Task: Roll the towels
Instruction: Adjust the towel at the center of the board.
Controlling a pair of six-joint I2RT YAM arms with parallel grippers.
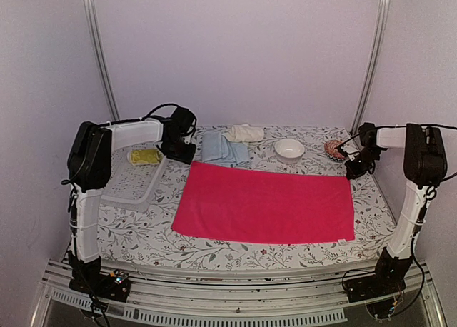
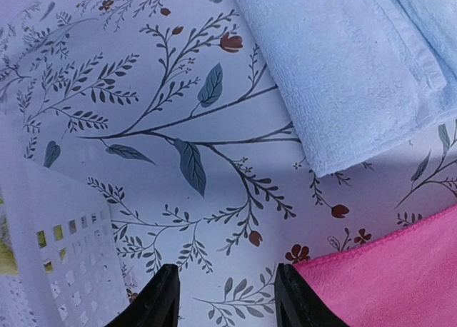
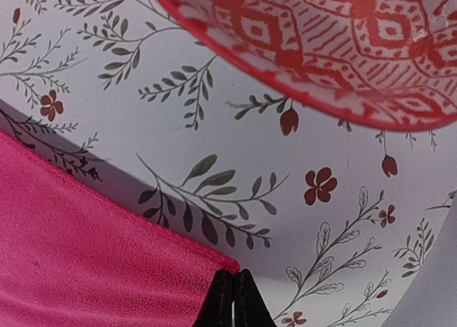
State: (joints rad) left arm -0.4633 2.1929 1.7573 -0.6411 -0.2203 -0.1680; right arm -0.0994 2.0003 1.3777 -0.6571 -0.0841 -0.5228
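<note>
The hot pink towel lies spread flat in the middle of the table. My right gripper is at its far right corner. In the right wrist view its fingers are shut on that corner of the pink towel, which is raised a little and casts a shadow. My left gripper is open and empty just beyond the far left corner of the pink towel. The folded light blue towel and the cream towel lie at the back. The yellow-green towel sits in the basket.
A white perforated basket stands at the left, close to my left fingers. A white bowl and a red patterned bowl stand at the back right, the red one just beyond my right gripper.
</note>
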